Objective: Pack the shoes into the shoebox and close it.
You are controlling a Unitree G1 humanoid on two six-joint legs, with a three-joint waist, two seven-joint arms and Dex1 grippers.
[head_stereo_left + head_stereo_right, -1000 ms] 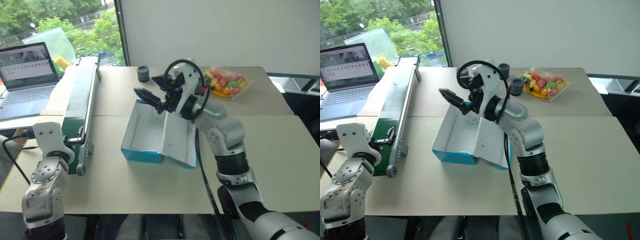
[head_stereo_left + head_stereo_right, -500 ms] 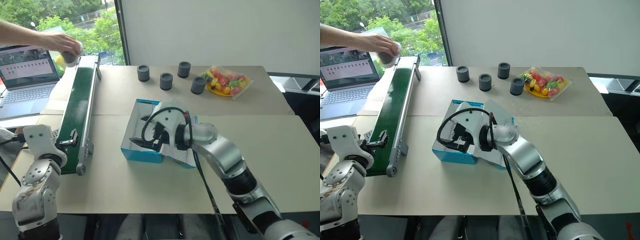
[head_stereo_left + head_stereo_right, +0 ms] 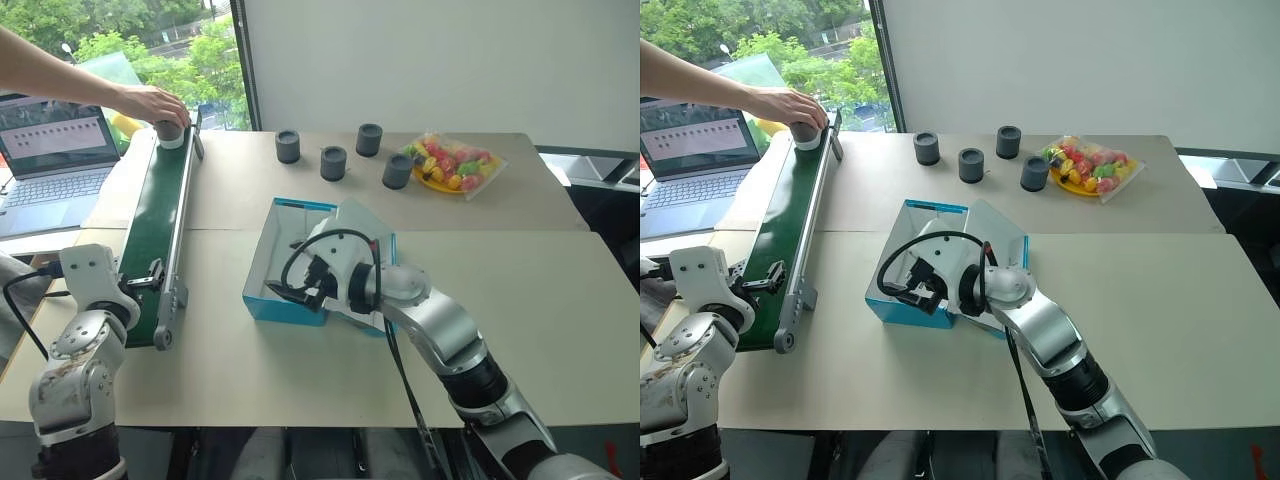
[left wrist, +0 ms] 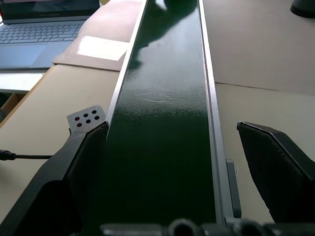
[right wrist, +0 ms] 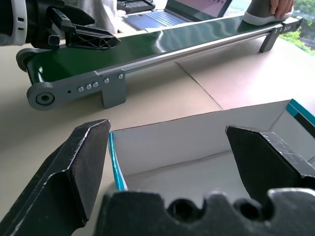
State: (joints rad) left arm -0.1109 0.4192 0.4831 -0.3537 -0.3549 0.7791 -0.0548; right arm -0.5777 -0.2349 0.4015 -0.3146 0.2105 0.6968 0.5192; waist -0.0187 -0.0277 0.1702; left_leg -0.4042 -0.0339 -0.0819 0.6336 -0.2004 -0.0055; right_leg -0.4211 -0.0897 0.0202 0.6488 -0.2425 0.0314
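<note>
Setup is a big tan table (image 3: 300, 370) by a window with trees outside, so there's lots of working room. Nearest the robot, at about 8 o'clock, the left gripper (image 4: 172, 162) hangs over the near end of the green conveyor belt (image 3: 155, 215), fingers spread wide and holding nothing, probably parked there to catch whatever rides down. Dead center, the right gripper (image 5: 172, 162) sits low at the near wall of the shoebox (image 3: 262, 300), fingers wide apart and empty too. The box lies open and empty, its lid flopped toward 3 o'clock, so it looks ready for loading. Further out at 10 o'clock, a person's hand (image 3: 150, 102) is setting a shoe (image 3: 170, 132) on the far end of the belt; no shoe is in the box yet. At 12 o'clock stand four dark cups (image 3: 333, 162) and a bag of colorful candy (image 3: 455, 165).
</note>
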